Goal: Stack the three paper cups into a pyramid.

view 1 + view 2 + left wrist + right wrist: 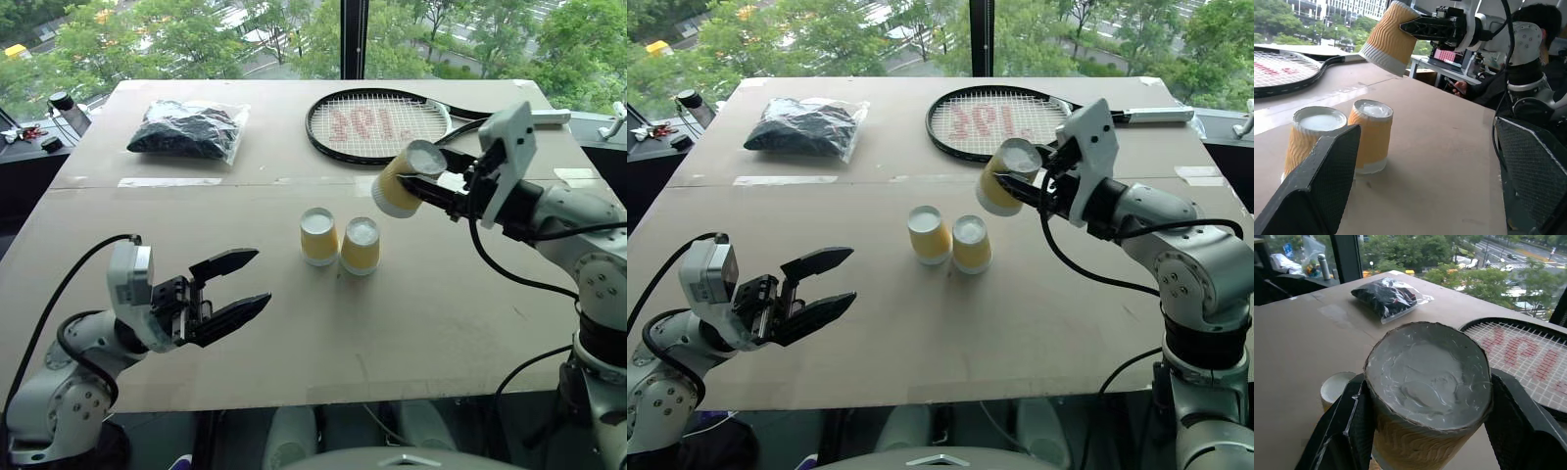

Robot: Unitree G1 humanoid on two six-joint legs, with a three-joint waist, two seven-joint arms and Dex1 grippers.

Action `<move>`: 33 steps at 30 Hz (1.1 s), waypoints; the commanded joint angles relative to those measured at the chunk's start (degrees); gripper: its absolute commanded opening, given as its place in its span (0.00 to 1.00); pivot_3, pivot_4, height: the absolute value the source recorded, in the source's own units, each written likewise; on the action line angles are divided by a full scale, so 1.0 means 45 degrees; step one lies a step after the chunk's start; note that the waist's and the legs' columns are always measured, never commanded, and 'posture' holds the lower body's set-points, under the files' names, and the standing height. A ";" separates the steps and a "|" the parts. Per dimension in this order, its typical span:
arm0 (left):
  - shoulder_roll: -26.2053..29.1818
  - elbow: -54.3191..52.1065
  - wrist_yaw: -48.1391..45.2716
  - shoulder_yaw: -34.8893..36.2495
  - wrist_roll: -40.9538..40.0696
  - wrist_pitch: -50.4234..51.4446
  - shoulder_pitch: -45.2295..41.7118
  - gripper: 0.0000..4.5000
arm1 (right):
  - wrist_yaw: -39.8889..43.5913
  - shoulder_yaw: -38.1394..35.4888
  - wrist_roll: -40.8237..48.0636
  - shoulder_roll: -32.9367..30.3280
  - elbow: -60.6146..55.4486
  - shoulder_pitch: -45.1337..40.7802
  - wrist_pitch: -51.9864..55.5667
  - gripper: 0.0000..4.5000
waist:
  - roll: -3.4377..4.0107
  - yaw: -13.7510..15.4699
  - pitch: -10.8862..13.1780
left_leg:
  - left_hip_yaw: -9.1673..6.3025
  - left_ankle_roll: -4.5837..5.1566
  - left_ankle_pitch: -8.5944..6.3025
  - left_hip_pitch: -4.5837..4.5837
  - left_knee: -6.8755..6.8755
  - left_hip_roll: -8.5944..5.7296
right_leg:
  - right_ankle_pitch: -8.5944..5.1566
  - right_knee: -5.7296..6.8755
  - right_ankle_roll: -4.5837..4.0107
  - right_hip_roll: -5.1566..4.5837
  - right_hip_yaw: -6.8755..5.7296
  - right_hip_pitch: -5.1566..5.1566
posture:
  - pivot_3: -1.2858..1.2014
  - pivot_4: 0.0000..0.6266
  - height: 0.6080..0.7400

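So the right pincer (423, 182) has its fingers clamped on both sides of one paper cup (405, 178), holding it tilted in the air above and just right of the other two cups. Those two, the left cup (318, 236) and the right cup (360, 245), stand upside down, touching, mid-surface (441, 323). The left pincer (235, 286) hangs wide open, gripping nothing, well apart from them.

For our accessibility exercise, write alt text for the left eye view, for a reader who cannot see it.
The right pincer holds a paper cup tilted in the air above two upside-down cups standing side by side on a tan table. The left pincer hangs open nearby; a tennis racket and bagged dark item lie behind.
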 commanded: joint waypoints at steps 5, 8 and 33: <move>-0.0665 -0.0220 -0.0212 0.1505 0.0489 -0.1432 0.1841 1.00 | 0.1030 0.2066 0.0165 0.0568 0.1079 -0.2429 0.0425 0.51 | -0.0004 0.0011 -0.0001 | -0.0002 0.0003 -0.0002 -0.0015 0.0000 -0.0003 | 0.0001 -0.0011 0.0001 -0.0014 -0.0030 -0.0003 | 0.52 0.24 1.00; -0.0913 -0.0477 -0.0155 0.1620 0.0463 -0.1670 0.2352 1.00 | 0.1188 0.2391 0.0010 0.0658 0.1405 -0.2723 0.0357 0.51 | -0.0006 0.0011 -0.0003 | -0.0005 0.0005 -0.0003 -0.0015 0.0001 -0.0001 | 0.0002 -0.0007 0.0000 -0.0020 -0.0032 -0.0003 | 0.52 0.24 1.00; -0.1005 -0.0063 -0.0738 0.2303 -0.0086 -0.2379 0.2986 1.00 | 0.2834 0.4091 -0.2759 0.0458 0.2717 -0.2833 -0.1680 0.99 | -0.0005 -0.0045 -0.0002 | -0.0007 0.0005 -0.0003 -0.0009 -0.0001 0.0001 | 0.0002 0.0000 -0.0002 -0.0015 -0.0066 -0.0004 | 0.52 0.24 1.00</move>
